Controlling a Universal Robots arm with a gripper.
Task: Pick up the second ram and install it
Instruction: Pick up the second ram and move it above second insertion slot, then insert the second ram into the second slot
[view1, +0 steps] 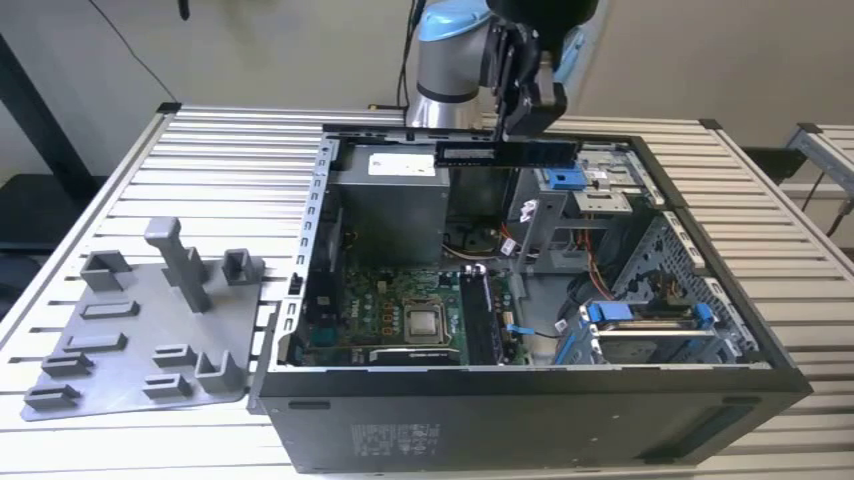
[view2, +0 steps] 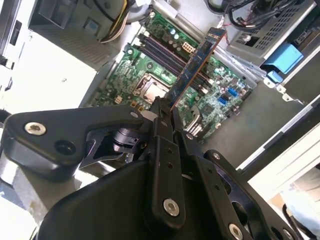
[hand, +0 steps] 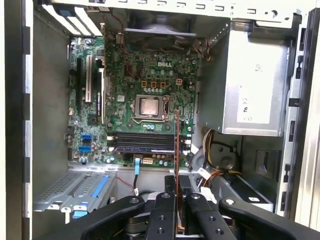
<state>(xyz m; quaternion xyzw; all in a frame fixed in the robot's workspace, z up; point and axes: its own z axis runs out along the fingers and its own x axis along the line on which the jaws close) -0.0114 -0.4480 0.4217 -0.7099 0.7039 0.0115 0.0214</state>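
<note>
Exterior view: black pincer (view1: 513, 140) clenched on a long, thin, flat memory stick (view1: 547, 152), held level over the far end of the open black metal computer case (view1: 534, 420). Green circuit board (view1: 360, 300) inside. Grey plastic plate (view1: 127, 365) with upright posts on the slatted table (view1: 227, 150), at the exterior view's left.
</note>
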